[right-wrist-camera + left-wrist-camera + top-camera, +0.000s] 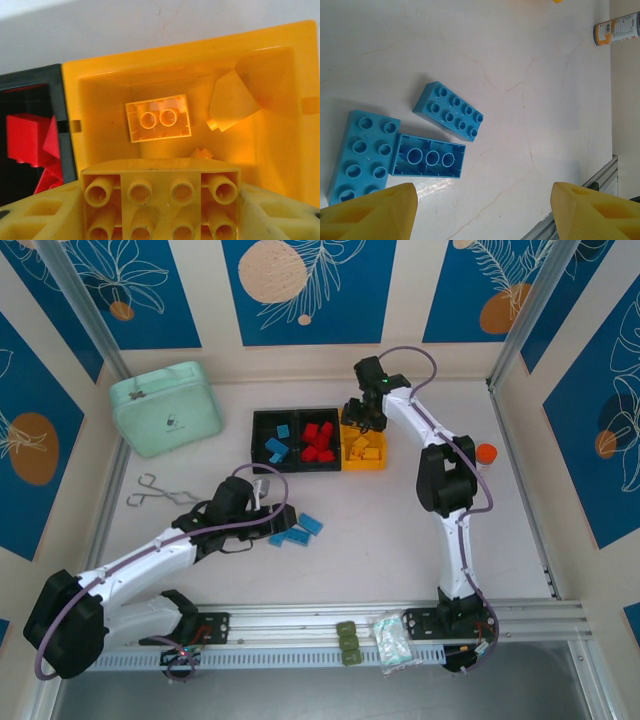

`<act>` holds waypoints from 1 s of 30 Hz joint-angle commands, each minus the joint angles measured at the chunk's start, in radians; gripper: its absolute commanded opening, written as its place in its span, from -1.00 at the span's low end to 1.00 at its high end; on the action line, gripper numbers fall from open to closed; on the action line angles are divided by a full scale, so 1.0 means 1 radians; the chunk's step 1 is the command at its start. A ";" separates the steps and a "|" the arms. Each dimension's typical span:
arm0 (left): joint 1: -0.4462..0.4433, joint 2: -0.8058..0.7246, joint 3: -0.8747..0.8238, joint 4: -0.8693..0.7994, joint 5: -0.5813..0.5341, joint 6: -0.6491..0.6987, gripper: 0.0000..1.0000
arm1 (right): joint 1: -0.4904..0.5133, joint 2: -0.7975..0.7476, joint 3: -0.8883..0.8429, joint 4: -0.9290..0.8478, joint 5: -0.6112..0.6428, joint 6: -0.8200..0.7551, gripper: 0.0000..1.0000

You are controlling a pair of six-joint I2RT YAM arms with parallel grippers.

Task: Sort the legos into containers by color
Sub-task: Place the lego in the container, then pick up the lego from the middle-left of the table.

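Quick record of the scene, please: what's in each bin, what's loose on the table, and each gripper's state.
left black bin: blue bricks
middle black bin: red bricks
yellow bin: yellow bricks
loose on table: three blue bricks
left gripper: open, empty, near the loose three
right gripper: shut on a yellow brick over the yellow bin

White arm links (455,540), black joints (445,480), lilac cables (410,352), yellow fingers (375,212).

My table (380,530) is pale and kinda marbled. Three blue bricks (296,532) lie loose mid-table, with the bins (256,440), green case (165,408) and tongs (160,490) further back.
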 commanded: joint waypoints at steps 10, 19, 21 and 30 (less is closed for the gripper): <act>-0.013 -0.024 0.001 -0.016 -0.019 0.022 0.41 | -0.007 0.072 0.105 -0.091 0.007 0.065 0.46; -0.013 -0.023 0.012 -0.043 -0.036 0.030 0.42 | 0.010 -0.028 0.088 -0.071 -0.004 0.054 0.56; -0.012 -0.028 0.019 -0.068 -0.047 0.039 0.42 | 0.017 -0.085 0.046 -0.047 -0.014 0.053 0.55; -0.012 -0.005 0.104 -0.280 -0.111 0.148 0.39 | 0.064 -0.444 -0.330 0.125 -0.137 0.025 0.55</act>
